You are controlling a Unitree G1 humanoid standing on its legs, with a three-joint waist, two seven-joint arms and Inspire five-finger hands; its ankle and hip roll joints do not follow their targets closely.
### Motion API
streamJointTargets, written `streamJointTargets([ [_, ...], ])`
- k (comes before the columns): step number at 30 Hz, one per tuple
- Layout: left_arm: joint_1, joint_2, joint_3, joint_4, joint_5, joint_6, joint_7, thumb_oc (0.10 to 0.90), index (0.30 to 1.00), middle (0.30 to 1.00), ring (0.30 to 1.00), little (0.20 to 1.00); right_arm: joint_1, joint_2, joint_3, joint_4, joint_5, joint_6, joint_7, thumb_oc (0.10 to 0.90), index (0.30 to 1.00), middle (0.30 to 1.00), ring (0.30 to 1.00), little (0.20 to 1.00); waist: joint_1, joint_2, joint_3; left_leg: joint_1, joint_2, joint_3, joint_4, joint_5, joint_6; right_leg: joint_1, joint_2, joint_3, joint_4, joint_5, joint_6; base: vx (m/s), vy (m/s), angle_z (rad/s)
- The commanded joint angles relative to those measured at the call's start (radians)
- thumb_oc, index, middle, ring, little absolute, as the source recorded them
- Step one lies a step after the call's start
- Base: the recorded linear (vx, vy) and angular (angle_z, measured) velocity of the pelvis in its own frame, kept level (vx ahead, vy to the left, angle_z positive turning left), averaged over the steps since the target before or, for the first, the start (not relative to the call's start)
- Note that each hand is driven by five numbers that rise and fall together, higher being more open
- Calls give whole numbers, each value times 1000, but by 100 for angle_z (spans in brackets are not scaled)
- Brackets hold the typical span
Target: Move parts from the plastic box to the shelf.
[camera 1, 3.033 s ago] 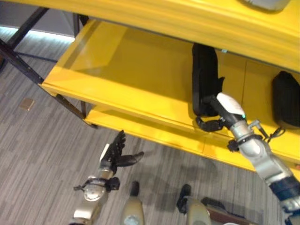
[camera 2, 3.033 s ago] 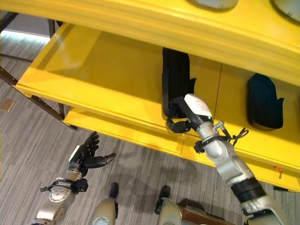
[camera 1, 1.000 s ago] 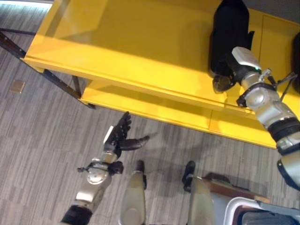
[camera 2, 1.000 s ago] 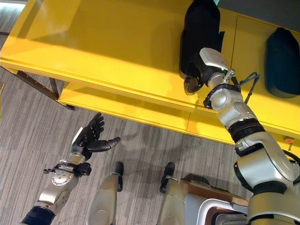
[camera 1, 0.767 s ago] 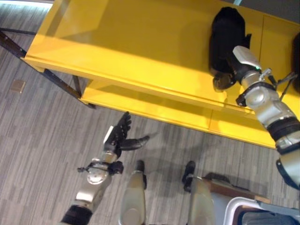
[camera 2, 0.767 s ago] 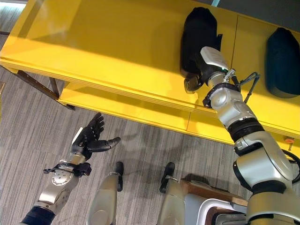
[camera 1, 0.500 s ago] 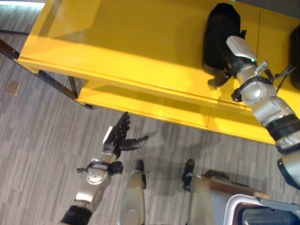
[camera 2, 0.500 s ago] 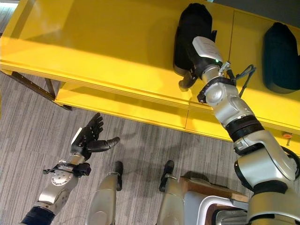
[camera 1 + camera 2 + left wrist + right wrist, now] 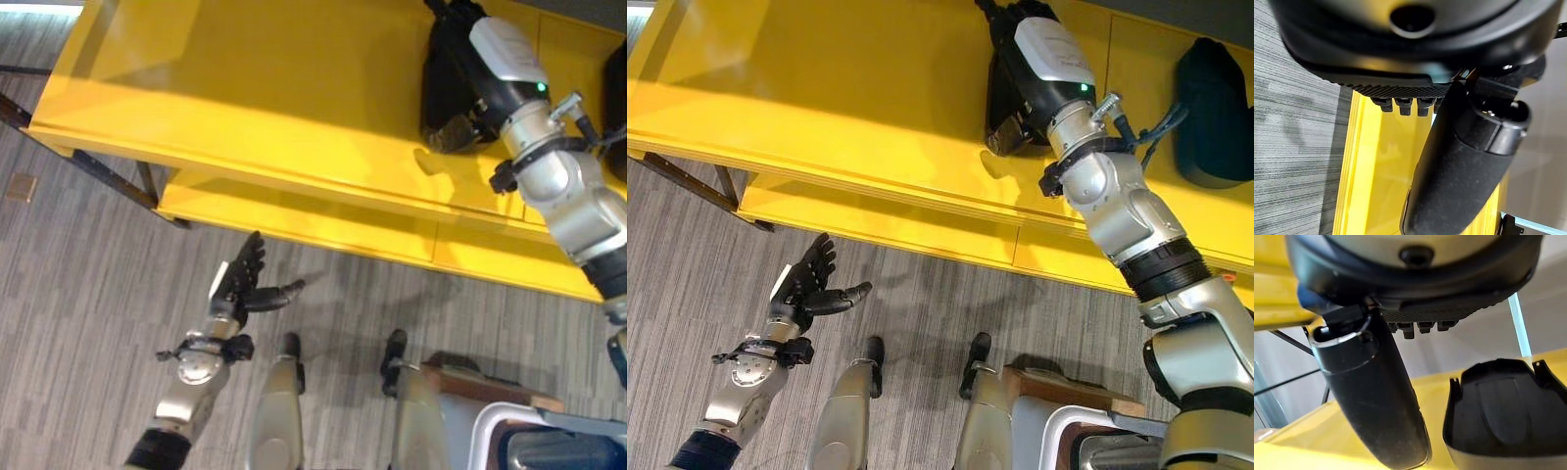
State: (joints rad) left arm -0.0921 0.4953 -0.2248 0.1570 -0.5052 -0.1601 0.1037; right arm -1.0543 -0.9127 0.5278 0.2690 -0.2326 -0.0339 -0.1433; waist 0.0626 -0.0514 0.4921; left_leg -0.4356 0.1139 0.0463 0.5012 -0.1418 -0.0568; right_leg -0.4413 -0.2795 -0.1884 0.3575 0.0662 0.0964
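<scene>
Part (image 9: 441, 78), black and long, lies on the yellow shelf (image 9: 245, 88) toward its right end, running from near the front edge toward the back, with a second black part (image 9: 1213, 108) well apart from it at the right edge. In the eye views the right hand (image 9: 495, 59) has changed: seconds ago its fingers were curled at the part's front end, and now it reaches along and over the part with its fingers stretched toward the back. The whole picture has shifted too, so the camera has moved, while the part has moved farther back on the shelf. The left hand (image 9: 240, 289) still hangs over the floor in front of the shelf's front edge, fingers spread and empty. What looks like the box's (image 9: 500, 411) pale rim shows at the lower right. In the left wrist view the left hand's thumb and fingers are straight, with only the shelf beyond them. In the right wrist view the right hand's thumb (image 9: 1376, 396) stands out straight, its fingers are uncurled, and the part (image 9: 1503, 416) rests on the shelf past them, seemingly not clasped. I judge this part delivered; the hand can likely withdraw and go back to the box for another.
</scene>
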Motion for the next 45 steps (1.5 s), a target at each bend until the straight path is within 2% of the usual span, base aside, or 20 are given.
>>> streamJointTargets([
  [1, 33, 17, 36, -95, 13, -83, 3, 900, 1000, 1000, 1000, 1000, -41, -70, -109, -120, -41, -53, -88, 900, 1000, 1000, 1000, 1000, 5, -18, -91, 88, 68, -17, -21, -39, -39, -15, -19, 67, 34, 6, 54, 0, 0, 0],
  [6, 39, 7, 60, -98, 35, -74, 13, 900, 1000, 1000, 1000, 1000, 38, -84, -216, -256, -92, -66, -104, 900, 1000, 1000, 1000, 1000, -7, -19, -93, 83, 70, -14, -17, -41, -38, -18, -15, 70, 36, 6, 56, 5, -2, -3],
  [8, 40, 10, 59, -98, 36, -74, 13, 900, 1000, 1000, 1000, 1000, 50, -83, -227, -264, -94, -64, -102, 900, 1000, 1000, 1000, 1000, -4, -21, -95, 83, 70, -14, -18, -41, -38, -17, -15, 69, 35, 6, 56, 0, 0, 0],
  [13, 45, -5, 68, -102, 54, -66, 19, 900, 1000, 1000, 1000, 1000, 217, -20, -343, -414, -85, -101, -93, 900, 1000, 1000, 1000, 1000, -19, -25, -99, 90, 70, -11, -29, -36, -36, -10, -12, 70, 22, 10, 57, 0, 0, 0],
  [14, 47, -10, 67, -102, 56, -68, 21, 900, 1000, 1000, 1000, 1000, 264, 14, -368, -442, -69, -113, -97, 900, 1000, 1000, 1000, 1000, -22, -26, -99, 92, 70, -10, -31, -35, -36, -7, -12, 71, 19, 13, 58, -4, 11, -4],
  [15, 45, -18, 61, -100, 65, -66, 22, 900, 1000, 1000, 1000, 1000, 368, 94, -392, -492, -17, -144, -85, 900, 1000, 1000, 1000, 1000, -30, -29, -103, 106, 68, -8, -55, -27, -36, 10, -13, 70, -4, 22, 63, -3, 11, -3],
  [16, 47, -16, 60, -100, 66, -67, 22, 900, 1000, 1000, 1000, 1000, 374, 95, -396, -496, -16, -144, -83, 900, 1000, 1000, 1000, 1000, -29, -30, -103, 109, 68, -8, -58, -25, -36, 13, -14, 69, -7, 23, 63, 1, 15, -5],
  [20, 44, -26, 47, -85, 71, -71, 32, 900, 1000, 1000, 1000, 1000, 523, 255, -406, -547, 74, -191, -94, 900, 1000, 1000, 1000, 1000, -38, -39, -118, 147, 59, -5, -119, -3, -31, 69, -18, 58, -76, 53, 70, 19, 15, -3],
  [22, 50, -32, 44, -75, 79, -69, 28, 900, 1000, 1000, 1000, 1000, 606, 303, -396, -571, 80, -193, -75, 900, 1000, 1000, 1000, 1000, -42, -45, -133, 174, 47, -7, -159, 14, -26, 119, -29, 44, -125, 74, 77, 53, 39, 4],
  [25, 59, -36, 47, -76, 86, -73, 27, 900, 1000, 1000, 1000, 1000, 642, 319, -397, -595, 66, -194, -80, 900, 1000, 1000, 1000, 1000, -45, -47, -148, 204, 33, -4, -203, 29, -21, 162, -39, 33, -175, 94, 84, 42, 53, 13],
  [28, 83, -47, 52, -67, 98, -75, 29, 900, 1000, 1000, 1000, 1000, 701, 355, -387, -619, 100, -206, -66, 900, 1000, 1000, 1000, 1000, -50, -55, -175, 246, 3, 5, -255, 41, -6, 212, -58, 28, -240, 136, 99, 58, 117, 2],
  [29, 95, -49, 60, -70, 102, -78, 29, 900, 1000, 1000, 1000, 1000, 717, 355, -389, -621, 76, -199, -65, 900, 1000, 1000, 1000, 1000, -52, -58, -183, 258, -8, 11, -263, 41, 0, 225, -67, 31, -259, 163, 106, 53, 147, 0],
  [31, 111, -50, 76, -73, 103, -82, 28, 900, 1000, 1000, 1000, 1000, 743, 347, -404, -632, 14, -192, -76, 900, 1000, 1000, 1000, 1000, -52, -59, -195, 260, -24, 13, -253, 33, 9, 238, -81, 34, -274, 179, 112, 33, 132, -1],
  [35, 133, -55, 85, -75, 119, -77, 28, 900, 1000, 1000, 1000, 1000, 798, 373, -420, -641, 36, -188, -70, 900, 1000, 1000, 1000, 1000, -47, -69, -217, 250, -64, 4, -209, 0, 33, 268, -115, 36, -279, 206, 122, 17, 143, 11],
  [37, 134, -55, 84, -76, 119, -77, 29, 900, 1000, 1000, 1000, 1000, 799, 373, -420, -642, 36, -188, -70, 900, 1000, 1000, 1000, 1000, -48, -70, -218, 248, -65, 4, -206, -1, 35, 269, -117, 36, -280, 207, 123, 5, 128, 20],
  [39, 146, -48, 91, -70, 141, -71, 23, 900, 1000, 1000, 1000, 1000, 841, 389, -446, -642, 73, -189, -66, 900, 1000, 1000, 1000, 1000, -53, -77, -233, 229, -103, -5, -158, -30, 58, 282, -142, 55, -275, 245, 128, 8, 219, 23],
  [43, 133, -40, 89, -64, 164, -71, 18, 900, 1000, 1000, 1000, 1000, 889, 397, -481, -653, 78, -193, -63, 900, 1000, 1000, 1000, 1000, -69, -82, -247, 212, -129, -7, -134, -43, 76, 282, -151, 79, -278, 285, 127, 6, 164, 29],
  [44, 121, -40, 87, -51, 174, -72, 21, 900, 1000, 1000, 1000, 1000, 911, 404, -491, -655, 80, -194, -58, 900, 1000, 1000, 1000, 1000, -85, -79, -256, 217, -138, -8, -146, -40, 84, 273, -150, 95, -271, 329, 123, 11, 93, 21],
  [45, 120, -40, 86, -50, 174, -73, 21, 900, 1000, 1000, 1000, 1000, 912, 404, -492, -656, 80, -194, -57, 900, 1000, 1000, 1000, 1000, -85, -79, -257, 216, -139, -7, -148, -39, 85, 271, -150, 96, -273, 331, 123, 16, 142, 24],
])
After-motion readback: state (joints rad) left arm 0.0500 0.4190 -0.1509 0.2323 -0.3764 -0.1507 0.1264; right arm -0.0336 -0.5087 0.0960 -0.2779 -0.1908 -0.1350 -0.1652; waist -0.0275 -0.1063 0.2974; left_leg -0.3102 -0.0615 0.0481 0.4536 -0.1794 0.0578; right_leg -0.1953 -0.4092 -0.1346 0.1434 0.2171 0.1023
